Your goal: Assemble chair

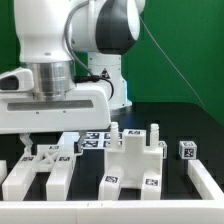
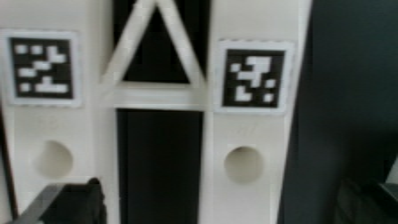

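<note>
A: State of tool (image 1: pixel 38 138)?
B: Spread wide, empty. Hovers right over chair frame (image 2: pixel 249 150), which lies flat on table (image 1: pixel 195 125), exterior view's left.
A: Why there?
B: Prob. lining up w/ a bar for pickup. Other chair parts (image 1: pixel 135 155) sit apart, out of the way.

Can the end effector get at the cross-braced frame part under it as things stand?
Probably yes: the end effector hangs open right above the cross-braced frame part, with nothing visible between them.
</note>
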You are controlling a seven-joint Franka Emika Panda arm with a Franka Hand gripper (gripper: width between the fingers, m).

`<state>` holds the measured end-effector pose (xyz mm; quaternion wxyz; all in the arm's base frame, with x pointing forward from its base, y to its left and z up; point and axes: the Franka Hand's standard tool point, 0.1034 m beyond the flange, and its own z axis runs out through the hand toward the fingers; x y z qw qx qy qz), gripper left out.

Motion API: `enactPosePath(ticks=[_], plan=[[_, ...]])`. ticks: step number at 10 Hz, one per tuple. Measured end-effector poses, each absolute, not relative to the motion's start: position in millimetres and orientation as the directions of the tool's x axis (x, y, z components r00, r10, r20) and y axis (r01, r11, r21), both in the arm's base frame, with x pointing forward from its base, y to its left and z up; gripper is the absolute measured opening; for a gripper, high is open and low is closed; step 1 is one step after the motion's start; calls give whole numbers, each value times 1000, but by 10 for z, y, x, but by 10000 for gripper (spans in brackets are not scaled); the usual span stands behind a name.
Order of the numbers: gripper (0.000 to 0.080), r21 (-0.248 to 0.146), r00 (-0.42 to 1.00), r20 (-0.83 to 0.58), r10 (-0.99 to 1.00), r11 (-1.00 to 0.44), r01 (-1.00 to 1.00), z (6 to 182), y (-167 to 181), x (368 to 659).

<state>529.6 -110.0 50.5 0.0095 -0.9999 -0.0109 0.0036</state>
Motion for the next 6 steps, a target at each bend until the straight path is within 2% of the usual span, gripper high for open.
enactPosePath(ticks=[4, 6], plan=[[649, -19, 1000, -6, 21, -1000, 21, 511, -1134, 5293], [649, -26, 1000, -16, 23, -999, 23, 495, -1261, 5240]])
